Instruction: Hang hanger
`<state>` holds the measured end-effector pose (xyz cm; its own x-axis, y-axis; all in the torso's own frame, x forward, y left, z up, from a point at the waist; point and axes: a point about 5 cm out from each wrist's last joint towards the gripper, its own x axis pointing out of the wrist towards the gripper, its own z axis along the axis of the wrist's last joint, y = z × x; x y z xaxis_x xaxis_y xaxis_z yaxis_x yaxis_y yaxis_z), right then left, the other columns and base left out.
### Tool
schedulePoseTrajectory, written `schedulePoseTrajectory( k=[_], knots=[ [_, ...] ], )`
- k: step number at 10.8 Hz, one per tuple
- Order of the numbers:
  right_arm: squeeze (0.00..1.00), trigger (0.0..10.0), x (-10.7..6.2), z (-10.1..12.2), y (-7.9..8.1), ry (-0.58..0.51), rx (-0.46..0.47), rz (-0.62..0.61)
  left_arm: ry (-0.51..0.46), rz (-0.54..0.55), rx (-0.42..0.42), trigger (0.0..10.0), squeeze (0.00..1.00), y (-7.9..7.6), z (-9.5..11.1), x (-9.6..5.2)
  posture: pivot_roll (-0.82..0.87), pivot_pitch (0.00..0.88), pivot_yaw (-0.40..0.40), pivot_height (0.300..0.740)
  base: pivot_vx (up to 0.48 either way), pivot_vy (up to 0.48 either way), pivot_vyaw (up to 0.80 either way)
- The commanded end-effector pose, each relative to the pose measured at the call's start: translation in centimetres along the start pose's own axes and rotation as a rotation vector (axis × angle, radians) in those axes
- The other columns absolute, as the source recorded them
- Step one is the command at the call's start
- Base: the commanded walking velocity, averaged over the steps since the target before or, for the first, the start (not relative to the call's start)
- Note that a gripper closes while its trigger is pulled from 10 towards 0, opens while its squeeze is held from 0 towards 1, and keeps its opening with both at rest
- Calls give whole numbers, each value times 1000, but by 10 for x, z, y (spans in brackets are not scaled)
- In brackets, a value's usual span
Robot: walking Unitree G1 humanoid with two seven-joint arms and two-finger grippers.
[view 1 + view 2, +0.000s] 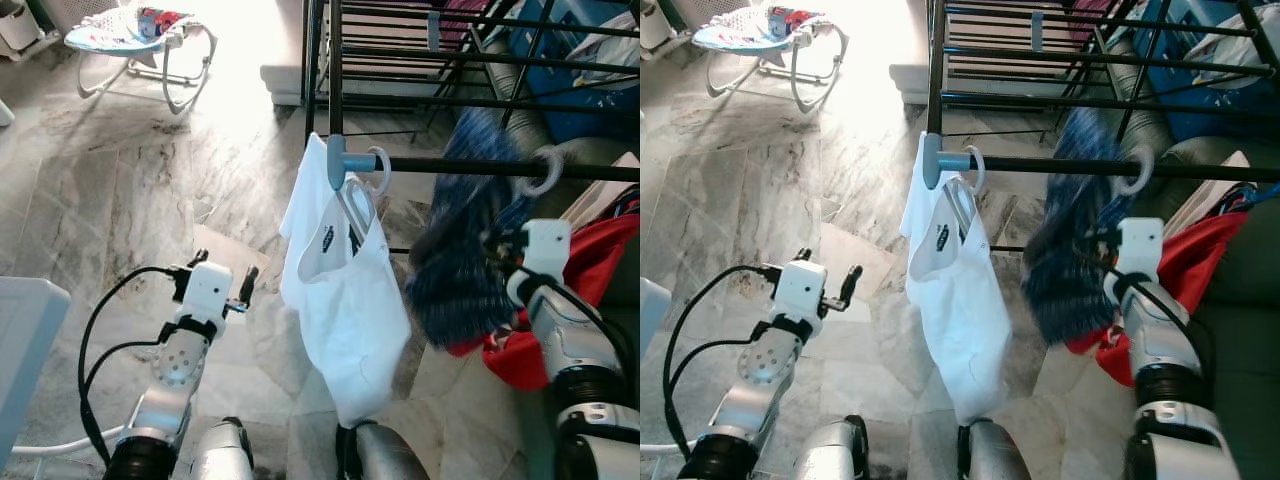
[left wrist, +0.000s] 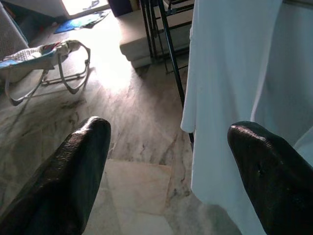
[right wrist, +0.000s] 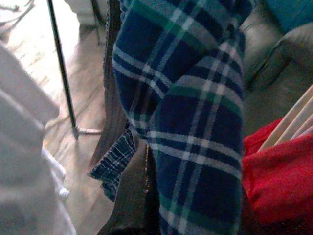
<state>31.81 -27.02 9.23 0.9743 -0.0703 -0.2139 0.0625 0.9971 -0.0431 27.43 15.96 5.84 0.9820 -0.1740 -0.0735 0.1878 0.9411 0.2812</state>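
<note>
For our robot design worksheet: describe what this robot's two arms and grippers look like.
Both arms are silver metal with round joints and white box-shaped wrist housings. Black cables loop beside the left arm and run along the right arm. The left gripper has two rounded, textured black fingers.

A black rack stands on the marble floor. From its front rail hangs a white shirt on a hanger, and beside it the right gripper holds a blue plaid garment on a hanger. A baby bouncer sits on the floor off to the left of the rack.
</note>
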Motion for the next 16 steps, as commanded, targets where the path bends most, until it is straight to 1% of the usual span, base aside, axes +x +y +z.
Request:
schedulePoseTrajectory(
  k=[1,2,3,4,5,7,8,9,10,11,12,13,16],
  knots=[
    [0,0,-6,6,8,-106,-1,-29,17,14,-7,10000,0,1,-3,0,-67,203,-41,740,0,0,0],
    [0,0,-14,7,18,-175,-10,-40,14,25,-9,10000,0,4,-2,0,-70,215,-36,740,0,0,0],
    [0,0,-30,5,18,-252,-91,-126,11,34,-15,10000,0,6,-2,-3,-72,229,-42,740,0,0,0],
    [0,0,-50,-10,15,-261,-153,-205,16,38,-18,10000,0,6,-4,-6,-69,229,-47,740,0,0,0],
    [0,0,-71,-31,21,-219,-145,-193,-11,52,-36,10000,0,5,-1,-8,-69,229,-50,740,0,0,0],
    [0,0,-94,-54,23,-139,-155,-208,-13,63,-33,10000,0,5,-1,-8,-70,221,-52,740,0,0,0],
    [0,0,-108,-70,25,-78,-111,-236,-11,76,-21,10000,0,6,-1,-7,-69,217,-49,740,0,0,0],
    [0,0,-108,-76,28,-38,-70,-239,-9,82,-14,10000,0,7,-2,-6,-68,210,-40,740,0,0,0],
    [0,3412,-105,-79,33,-2,-19,-222,-5,82,-12,10000,0,8,-2,-6,-63,206,-38,740,0,0,0],
    [0,10000,-98,-80,36,30,12,-213,0,83,-16,10000,0,9,-2,-5,-55,198,-41,740,0,0,0],
    [0,10000,-94,-81,35,44,37,-223,1,86,-18,10000,0,9,-2,-5,-45,193,-43,740,0,0,0],
    [0,10000,-88,-77,36,39,61,-221,1,92,-19,10000,0,10,-2,-6,-39,190,-43,740,0,0,0],
    [0,10000,-79,-70,36,29,79,-224,1,86,-14,10000,0,9,-3,-6,-34,183,-42,740,0,0,0]
  ],
)
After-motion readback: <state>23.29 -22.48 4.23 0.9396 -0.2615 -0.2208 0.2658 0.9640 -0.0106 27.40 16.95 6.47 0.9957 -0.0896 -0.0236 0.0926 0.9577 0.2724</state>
